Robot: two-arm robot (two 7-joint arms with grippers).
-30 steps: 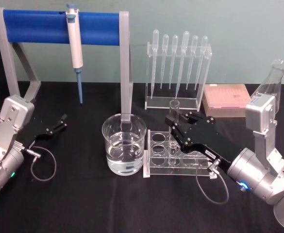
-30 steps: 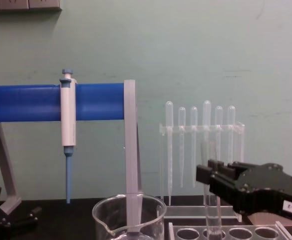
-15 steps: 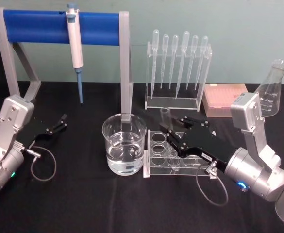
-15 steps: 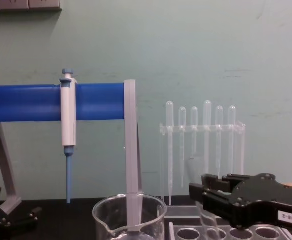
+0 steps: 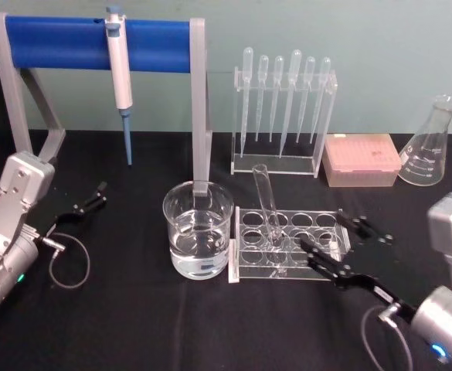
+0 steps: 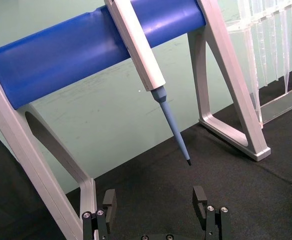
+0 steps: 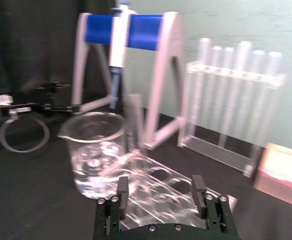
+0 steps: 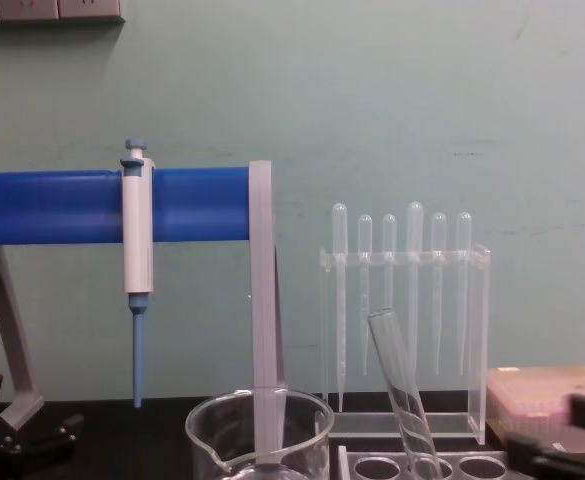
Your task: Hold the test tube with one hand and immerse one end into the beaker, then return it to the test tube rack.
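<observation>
Tube (image 5: pixel 267 207), centre frame, leans in rack (image 5: pixel 287 267): fragile, slick glass; grip mid-length. Right gripper (image 5: pixel 344 253) gapes wide, empty.

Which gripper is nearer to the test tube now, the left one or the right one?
Right. The right gripper, jaws open, sits just beside the rack's right end, close to the leaning test tube. The left gripper is far off, beyond the beaker.
</observation>
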